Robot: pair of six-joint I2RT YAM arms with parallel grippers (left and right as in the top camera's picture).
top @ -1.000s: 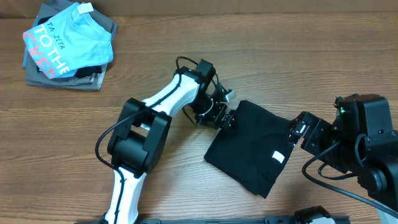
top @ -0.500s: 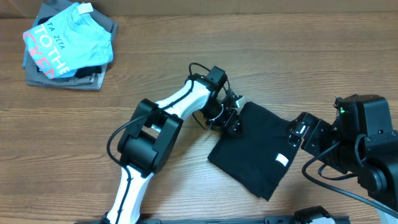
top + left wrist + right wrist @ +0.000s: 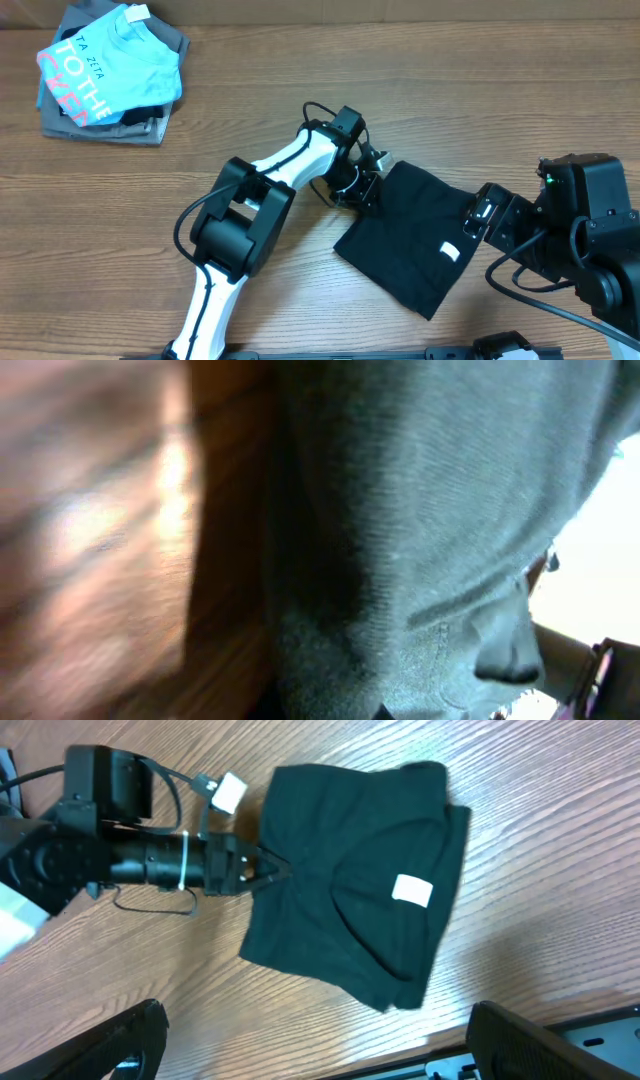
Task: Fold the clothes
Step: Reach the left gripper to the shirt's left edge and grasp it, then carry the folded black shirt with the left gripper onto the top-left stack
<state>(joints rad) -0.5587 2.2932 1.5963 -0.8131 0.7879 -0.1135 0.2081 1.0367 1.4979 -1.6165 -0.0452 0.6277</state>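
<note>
The clothes (image 3: 415, 240), a black shirt folded into a rough square, lie on the wooden table right of centre, a small white tag (image 3: 451, 252) on top. My left gripper (image 3: 372, 190) is shut on the shirt's left edge; the right wrist view shows its fingertips (image 3: 275, 872) pinched together on the fabric (image 3: 350, 890). In the left wrist view, dark cloth (image 3: 430, 530) fills most of the picture and hides the jaws. My right gripper (image 3: 480, 215) hovers at the shirt's right side, open, its fingers (image 3: 120, 1040) spread wide with nothing between them.
A light blue tee with lettering (image 3: 110, 65) lies on grey folded garments (image 3: 150, 128) at the back left corner. A black rail (image 3: 400, 352) runs along the table's front edge. The right arm's dark base (image 3: 590, 230) stands at the far right.
My left gripper moved right onto the shirt's left edge and closed on it. The shirt shifted slightly to the right. The right gripper stayed open and almost still.
</note>
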